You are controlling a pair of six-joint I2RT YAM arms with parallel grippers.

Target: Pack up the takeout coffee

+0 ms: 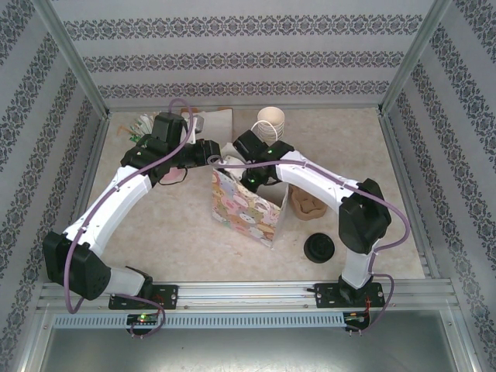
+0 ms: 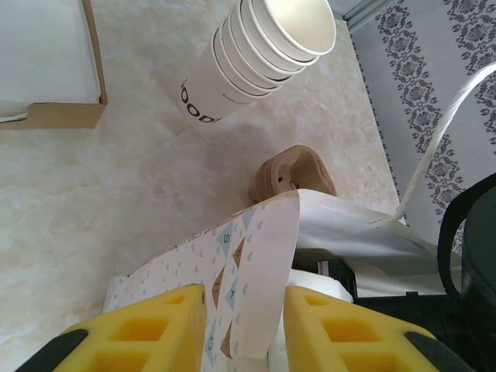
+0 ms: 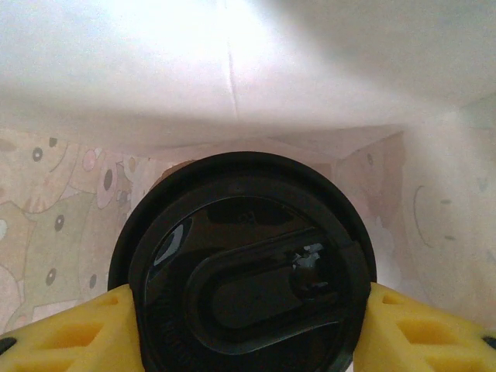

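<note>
Your right claw (image 3: 248, 329) is clenched on the coffee (image 3: 244, 240), with a yellow pad at each side of its black lid. The cup is already inside the bag (image 1: 246, 211), lid facing up toward the wrist, so its long axis runs straight down from the claw. That is what the next move turns on: the bag's floor lies directly below, hidden by the lid, so you cannot tell how far the cup has to go.

Your left claw (image 2: 244, 325) is opening and has let go of the bag.

The paper walls sit close around the cup on all sides and are the only thing likely to snag. Outside the bag, on the surface (image 1: 194, 240), a brown holder (image 1: 306, 205) is just beside it. The stacked cups (image 1: 273, 120), a loose lid (image 1: 319, 248) and a box (image 2: 50, 74) lie farther off.
</note>
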